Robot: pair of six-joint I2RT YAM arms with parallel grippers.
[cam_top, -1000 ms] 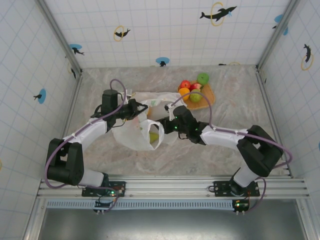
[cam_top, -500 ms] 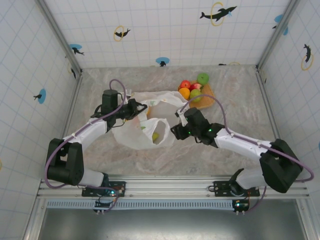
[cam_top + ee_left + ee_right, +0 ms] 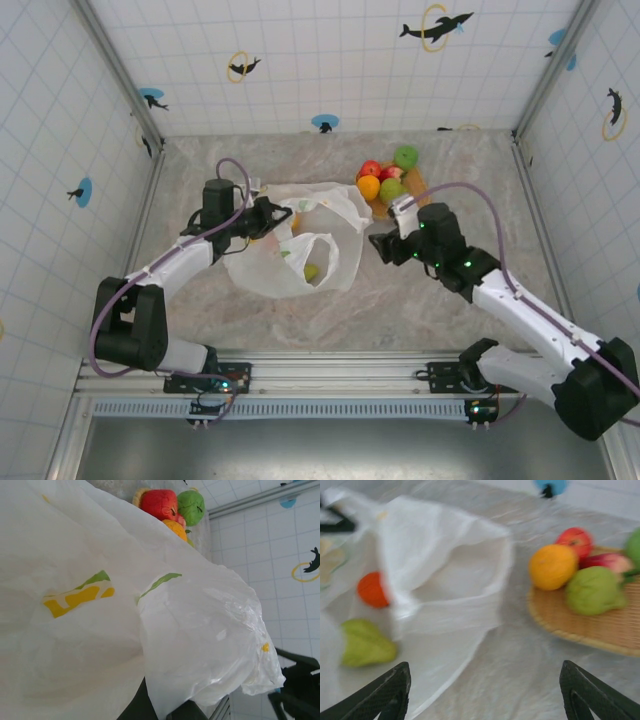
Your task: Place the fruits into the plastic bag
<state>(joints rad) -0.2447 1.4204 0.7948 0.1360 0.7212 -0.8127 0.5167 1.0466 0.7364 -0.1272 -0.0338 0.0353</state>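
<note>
The plastic bag (image 3: 295,250) lies crumpled at mid-table with its mouth facing right. Inside it rest a green pear (image 3: 311,271) (image 3: 367,642) and an orange (image 3: 372,589). My left gripper (image 3: 266,216) is shut on the bag's upper edge, and white film (image 3: 150,630) drapes over its fingers. More fruits sit on the woven tray (image 3: 416,196): an orange (image 3: 368,187) (image 3: 553,566), a green pear (image 3: 391,190) (image 3: 594,590), red apples (image 3: 370,168) (image 3: 575,540) and a green apple (image 3: 405,157) (image 3: 191,506). My right gripper (image 3: 380,247) (image 3: 485,695) hovers open and empty between bag and tray.
The tray (image 3: 600,625) stands at the back right near the rear wall. Tiled walls enclose the marbled table (image 3: 420,290) on three sides. Bare tabletop lies in front of the bag and to the right of my right arm.
My right gripper has drawn back rightward out of the bag's mouth and opened wider, leaving the green pear inside. My left gripper has kept its hold on the bag.
</note>
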